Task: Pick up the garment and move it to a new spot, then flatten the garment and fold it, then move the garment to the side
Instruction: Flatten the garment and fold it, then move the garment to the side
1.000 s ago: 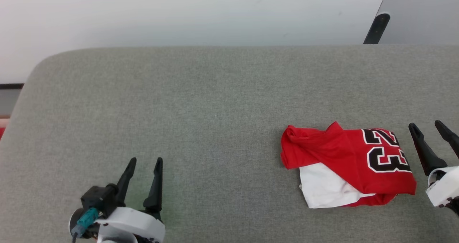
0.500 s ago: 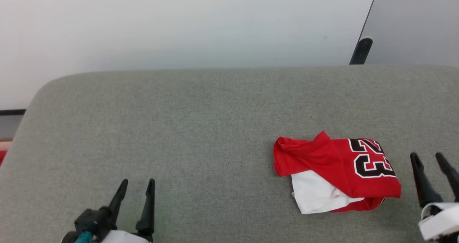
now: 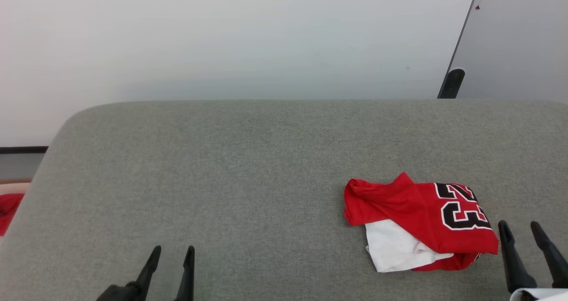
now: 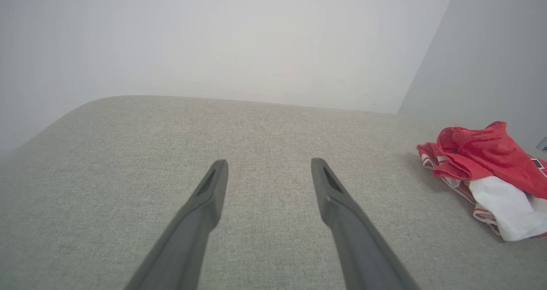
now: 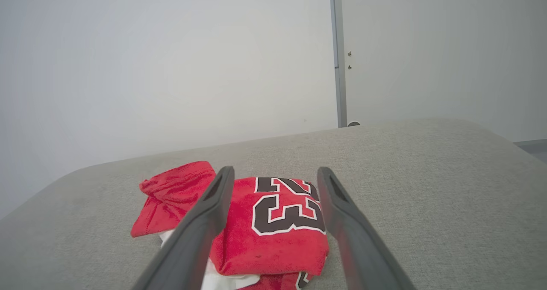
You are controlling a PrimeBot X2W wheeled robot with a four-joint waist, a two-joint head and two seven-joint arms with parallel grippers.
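Note:
The garment (image 3: 421, 219) is a red jersey folded into a small bundle, with a black number 23 on top and a white panel poking out at the front. It lies on the right part of the grey padded table (image 3: 222, 181). My right gripper (image 3: 519, 232) stands open just right of the garment, apart from it; the right wrist view has the garment (image 5: 273, 221) ahead between and beyond the open right gripper (image 5: 275, 174). My left gripper (image 3: 172, 253) is open at the lower left, far from the garment, which lies at the right edge (image 4: 483, 170) of the left wrist view beside the open left gripper (image 4: 269, 166).
A white wall (image 3: 222, 39) rises behind the table, and a grey door panel (image 3: 519, 39) with a dark stop (image 3: 451, 82) stands at the back right. Something red (image 3: 8, 205) lies beyond the table's left edge. Wide bare cloth spans the table's middle and left.
The head camera has tilted, so table and garment sit lower in the picture. Both grippers have drawn back toward the bottom edge, still open. The garment lies as before.

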